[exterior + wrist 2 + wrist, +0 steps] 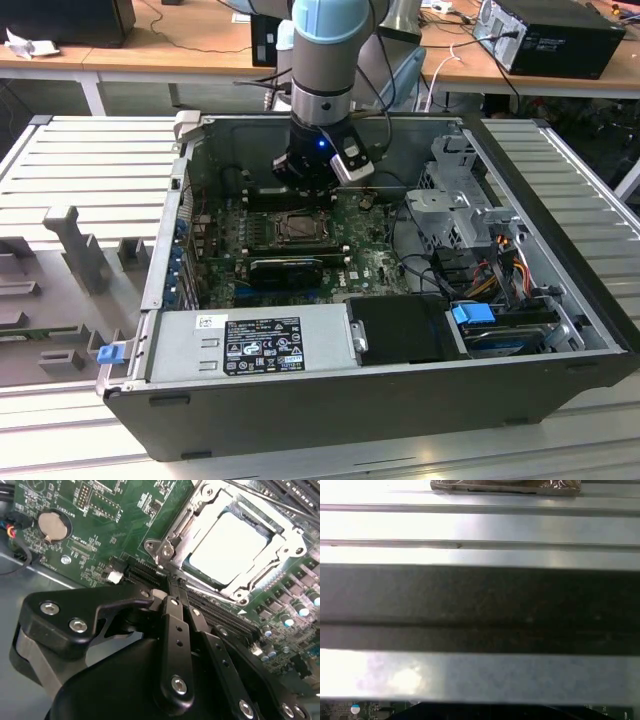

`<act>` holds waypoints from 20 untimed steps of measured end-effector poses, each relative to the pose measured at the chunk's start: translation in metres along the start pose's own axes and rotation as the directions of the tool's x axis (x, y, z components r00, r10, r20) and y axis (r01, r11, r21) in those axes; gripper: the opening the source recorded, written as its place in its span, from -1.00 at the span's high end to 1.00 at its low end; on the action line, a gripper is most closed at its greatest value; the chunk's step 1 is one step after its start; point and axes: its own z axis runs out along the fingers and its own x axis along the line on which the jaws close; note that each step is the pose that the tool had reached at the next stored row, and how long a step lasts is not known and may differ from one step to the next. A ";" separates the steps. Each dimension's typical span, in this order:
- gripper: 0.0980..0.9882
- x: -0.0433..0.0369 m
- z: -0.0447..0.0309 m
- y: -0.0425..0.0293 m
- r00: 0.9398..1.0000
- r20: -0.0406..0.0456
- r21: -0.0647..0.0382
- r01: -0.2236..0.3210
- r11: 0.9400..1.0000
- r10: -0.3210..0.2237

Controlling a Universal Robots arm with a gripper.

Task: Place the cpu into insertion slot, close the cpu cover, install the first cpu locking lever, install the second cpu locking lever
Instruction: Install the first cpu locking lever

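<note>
In the exterior view we work from the view's left to its right. A ribbed grey metal bench (pixel 90 160) with moulded fixtures lies to the left of the open computer case (pixel 330 410). Inside it, the green motherboard (pixel 225 245) lies flat. The gripper (pixel 312 178) hangs over the board, just behind the insertion slot (pixel 297 228). To the right stand a perforated steel drive cage (pixel 455 205) and a bundle of coloured cables (pixel 500 260).

In the second wrist view the matte black gripper (pixel 175 591) has its fingers (pixel 176 630) pressed together, pinching nothing, with the tips just beside a corner of the socket frame. The cpu (pixel 227 547), a flat square with a dull, glare-washed metal top, sits in the insertion slot. The cpu cover (pixel 187 527), a thin stamped silver frame with a square opening, appears lowered around the chip. We cannot tell whether either locking lever is latched.

Risk, in our judgement: the tips stand close to a long black expansion slot (pixel 210 607) and small board components. A lateral slip could scrape these or bend the thin cover. If the chip is not fully seated, pressure on the frame could damage the socket contacts.
</note>
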 end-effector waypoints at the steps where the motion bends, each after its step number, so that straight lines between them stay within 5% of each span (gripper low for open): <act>1: 0.98 0.0001 0.0002 0.0000 1.000 0.000 0.004 0.000 1.000 0.000; 4: 0.98 0.0001 0.0058 -0.0010 1.000 -0.001 0.022 0.000 1.000 0.000; 9: 0.98 0.0000 0.0076 -0.0009 1.000 0.000 0.023 0.000 1.000 0.000; 15: 0.98 0.0000 -0.0049 0.0005 1.000 -0.001 0.023 0.000 1.000 0.000; 20: 0.98 0.0000 -0.0053 -0.0026 1.000 -0.001 0.022 0.000 1.000 0.000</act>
